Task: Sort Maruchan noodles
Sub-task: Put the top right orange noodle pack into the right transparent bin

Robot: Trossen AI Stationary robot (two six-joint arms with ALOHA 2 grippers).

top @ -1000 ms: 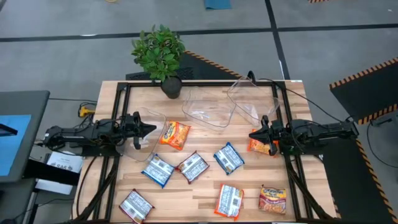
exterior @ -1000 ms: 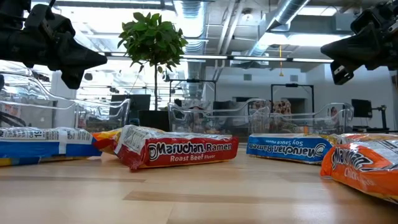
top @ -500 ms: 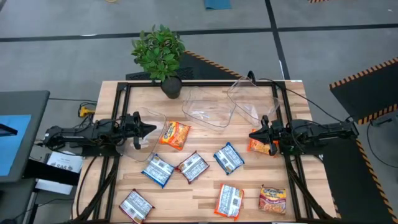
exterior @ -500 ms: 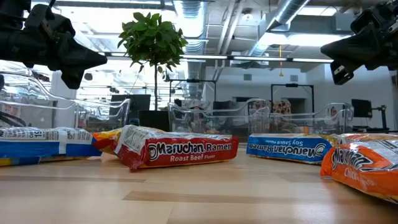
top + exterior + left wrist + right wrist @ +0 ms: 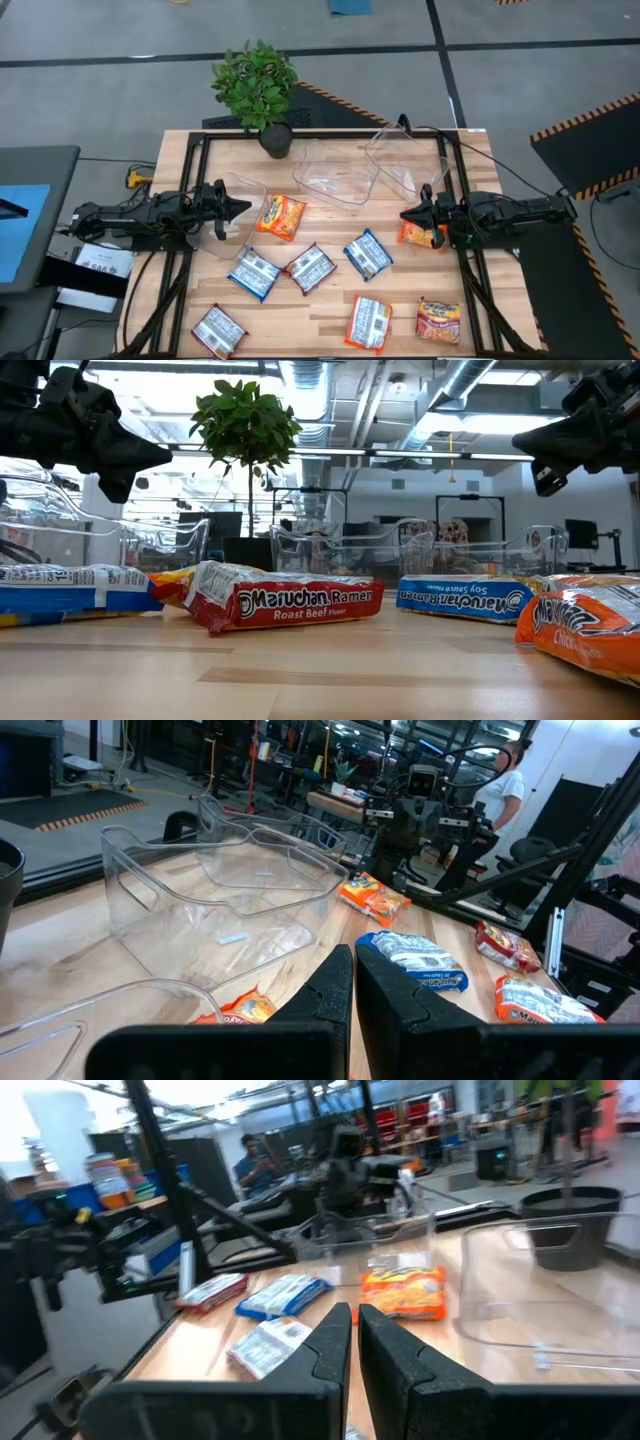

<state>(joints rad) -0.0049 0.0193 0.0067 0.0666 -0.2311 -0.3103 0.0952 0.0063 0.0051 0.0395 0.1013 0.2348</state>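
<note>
- Your left gripper hovers above the desk at its left side, fingers pressed together and holding nothing, just left of an orange packet.
- Your right gripper hovers at the right side, fingers pressed together too, directly over a second orange packet and clear of it.
- The Maruchan noodles lie loose across the near half of the desk: a blue-and-white packet, a red-and-white packet touching it on the right, and another blue-and-white packet in the middle row.
- Along the near edge you have a red-and-white packet at the left, an orange-and-white packet and a red packet at the right.
- From desk height the middle one reads "Maruchan Ramen Roast Beef".
- Three clear plastic bins stand behind the packets: one beside your left gripper, one at the centre, one at the far right; no packet shows in any of them.
- A potted plant stands at the far edge.
</note>
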